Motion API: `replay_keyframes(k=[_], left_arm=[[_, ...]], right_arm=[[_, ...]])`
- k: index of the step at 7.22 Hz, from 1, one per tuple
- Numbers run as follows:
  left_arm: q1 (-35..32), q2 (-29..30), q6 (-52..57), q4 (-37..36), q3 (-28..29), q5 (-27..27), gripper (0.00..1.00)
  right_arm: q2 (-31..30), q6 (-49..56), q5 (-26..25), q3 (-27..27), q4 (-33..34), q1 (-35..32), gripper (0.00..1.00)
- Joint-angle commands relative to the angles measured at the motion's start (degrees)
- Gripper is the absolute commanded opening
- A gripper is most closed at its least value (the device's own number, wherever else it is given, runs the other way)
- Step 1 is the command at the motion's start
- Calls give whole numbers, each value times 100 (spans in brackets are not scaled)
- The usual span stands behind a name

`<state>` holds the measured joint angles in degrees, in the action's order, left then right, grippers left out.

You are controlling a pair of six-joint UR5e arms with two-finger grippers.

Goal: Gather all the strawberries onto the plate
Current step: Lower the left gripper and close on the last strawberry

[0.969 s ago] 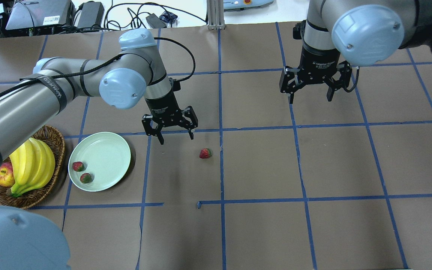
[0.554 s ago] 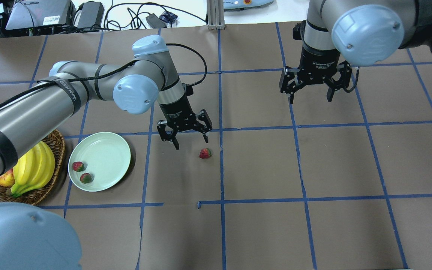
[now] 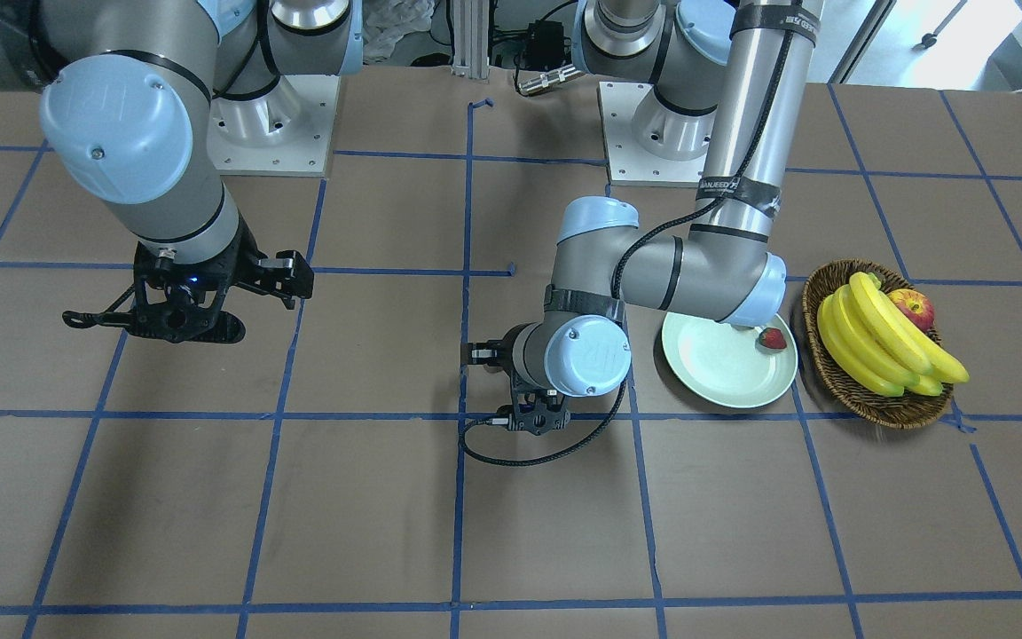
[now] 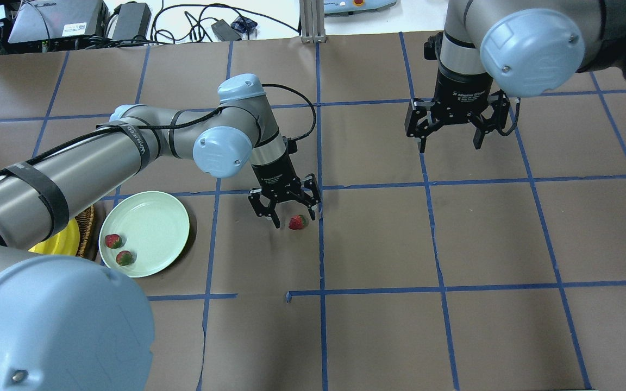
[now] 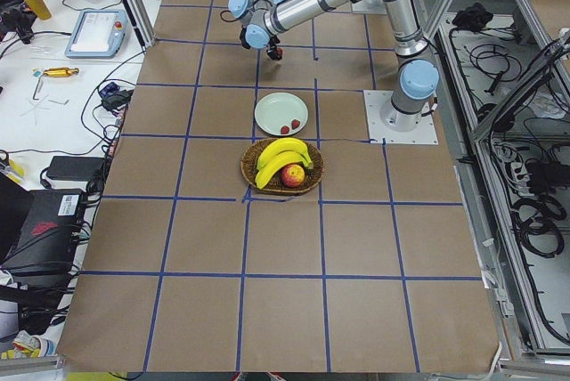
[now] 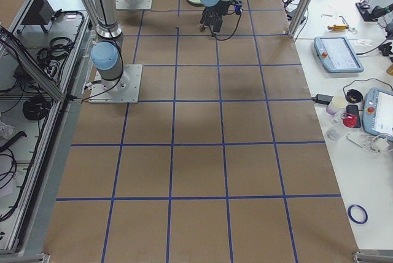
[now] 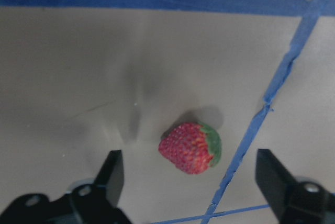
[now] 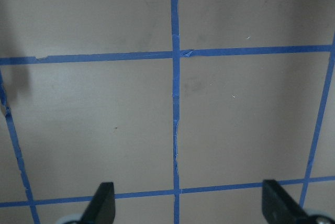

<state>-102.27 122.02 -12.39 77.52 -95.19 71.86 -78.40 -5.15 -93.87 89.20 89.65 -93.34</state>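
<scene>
Overhead: left gripper (image 4: 295, 215) has its jaws spread wide and hangs right over the loose strawberry (image 4: 297, 222). That one lies on the paper just beside a blue tape line, well apart from the plate (image 4: 152, 220).
Overhead, plate: two strawberries (image 4: 112, 241) already sit near its rim.
Front view: the left wrist hides the loose strawberry, so no help there.
Left wrist cam: the money shot. It sits pretty much centred between the fingers (image 7: 111, 174). Its long axis runs finger to finger, with the green cap toward the tape.
Right wrist cam: just paper and tape.
Right gripper (image 4: 450, 142): spread open, empty, well apart from everything.
Nearer arm: left, easily.
My guess: go straight down and squeeze tip-to-cap, no turning needed.
</scene>
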Motion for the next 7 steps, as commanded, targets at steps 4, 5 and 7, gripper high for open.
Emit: replay_keyframes(k=[4,5,7], left_arm=[[-21,-133,53,-8,53,108,0],[5,-204,79,0,96,274,0],[240,-389,192,228,350,783,0]], right_arm=[[0,14,0,9,-9,0,100],[0,14,-9,1,0,0,100],[0,23,-9,1,18,8,100]])
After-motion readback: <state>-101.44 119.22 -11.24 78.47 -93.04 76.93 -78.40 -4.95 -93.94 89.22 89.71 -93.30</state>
